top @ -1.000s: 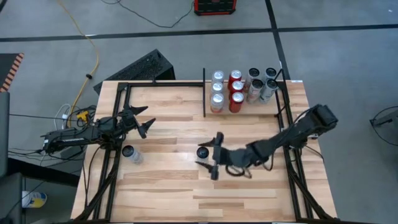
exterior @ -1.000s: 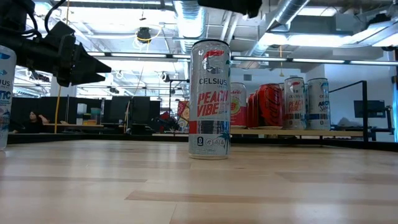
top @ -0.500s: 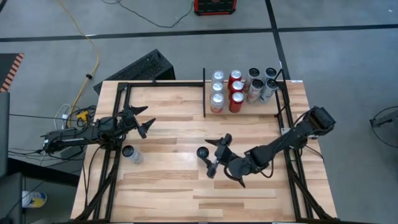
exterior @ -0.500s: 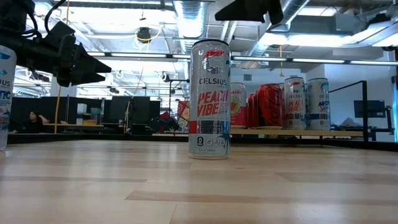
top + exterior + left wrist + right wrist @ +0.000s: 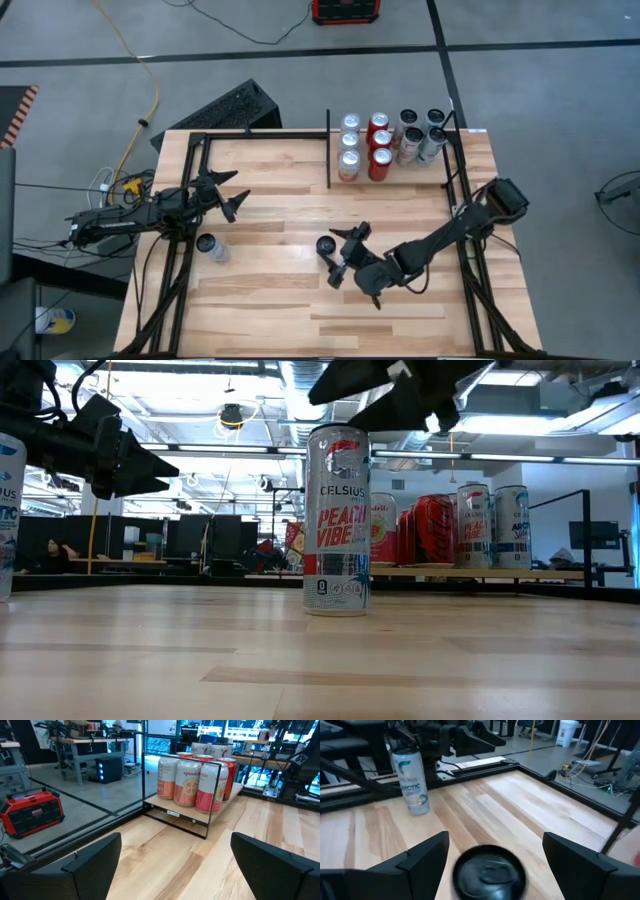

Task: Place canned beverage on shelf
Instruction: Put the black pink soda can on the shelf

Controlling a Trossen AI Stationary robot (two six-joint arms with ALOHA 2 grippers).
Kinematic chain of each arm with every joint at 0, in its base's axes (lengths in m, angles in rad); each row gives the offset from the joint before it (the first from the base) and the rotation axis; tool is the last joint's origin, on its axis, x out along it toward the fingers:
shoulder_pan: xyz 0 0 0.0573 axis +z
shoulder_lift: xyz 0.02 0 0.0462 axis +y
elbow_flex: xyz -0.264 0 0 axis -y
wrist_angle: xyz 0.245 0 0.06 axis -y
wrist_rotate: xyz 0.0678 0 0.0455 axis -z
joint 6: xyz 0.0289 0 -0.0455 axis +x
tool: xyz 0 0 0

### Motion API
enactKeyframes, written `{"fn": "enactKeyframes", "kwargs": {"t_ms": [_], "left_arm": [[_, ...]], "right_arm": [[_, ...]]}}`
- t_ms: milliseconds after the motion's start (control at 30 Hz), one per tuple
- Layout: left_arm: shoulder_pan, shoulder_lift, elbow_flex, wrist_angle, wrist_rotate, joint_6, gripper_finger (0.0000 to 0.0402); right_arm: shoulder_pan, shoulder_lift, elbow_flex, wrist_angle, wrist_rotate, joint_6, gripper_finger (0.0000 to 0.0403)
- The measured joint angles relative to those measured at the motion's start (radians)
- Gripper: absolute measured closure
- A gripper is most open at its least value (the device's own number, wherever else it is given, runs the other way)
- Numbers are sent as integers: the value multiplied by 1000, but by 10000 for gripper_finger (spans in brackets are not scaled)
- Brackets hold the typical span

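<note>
We list: right gripper [image 5: 340, 258], fingers apart, just above the upright centre can [image 5: 326, 244]; left gripper [image 5: 232, 194], fingers apart, waiting left; shelf [image 5: 400, 175] far right.

- "CELSIUS" and "PEACH VIBE" are printed on the tall can [image 5: 337, 520] standing mid-table.
- "spindrift" is read on the pink cans [image 5: 188, 784] in the shelf corner.
- Some other cans' lettering cannot be made out.
</note>
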Motion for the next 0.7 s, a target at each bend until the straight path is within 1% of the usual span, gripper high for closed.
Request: {"fn": "enactKeyframes", "kwargs": {"t_ms": [233, 367, 700], "left_arm": [[0, 0, 0, 0, 0, 0, 40], [0, 0, 0, 0, 0, 0, 40], [0, 0, 0, 0, 0, 0, 40]], "right_arm": [[-2, 74, 2, 63, 15, 1, 56], [-2, 74, 2, 62, 55, 1, 56], [-2, 74, 2, 36, 53, 35, 56]]}}
